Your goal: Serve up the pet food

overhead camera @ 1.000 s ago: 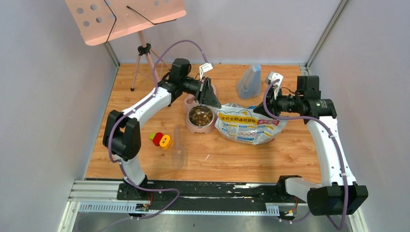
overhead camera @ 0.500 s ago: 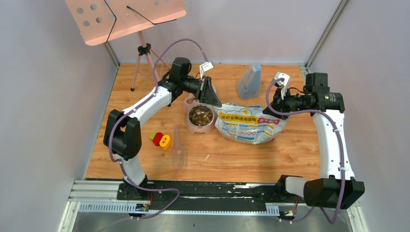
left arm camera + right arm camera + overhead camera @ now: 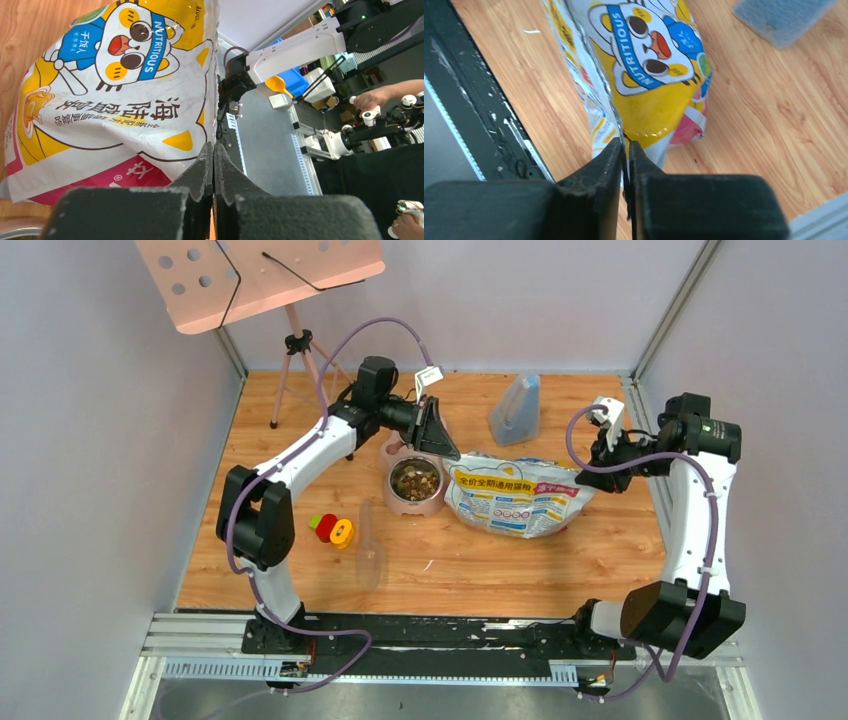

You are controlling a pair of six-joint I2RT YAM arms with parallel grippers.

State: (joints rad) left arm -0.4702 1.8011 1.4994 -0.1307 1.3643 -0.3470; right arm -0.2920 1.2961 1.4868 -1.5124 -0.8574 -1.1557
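Left end effector point(image 3: 450, 454): fingers pressed tight together, the bag's top edge between them, tip right at the upper-left corner of the printed bag point(image 3: 515, 498) and just above the bowl point(image 3: 392, 502).
Right end effector point(image 3: 600, 462): shut to a sliver on the bag's top edge at its right end, right of centre.
Pet food point(image 3: 415, 478): brown kibble heaped inside the pink bowl, dead centre.
Printed bag: held up by its top edge, just beside the bowl's right side.
Toy point(image 3: 332, 529): red and yellow, left of the bowl.
Clear scoop point(image 3: 368, 552): lower centre, near the toy.
Blue container point(image 3: 516, 410): upper centre, behind the bag.
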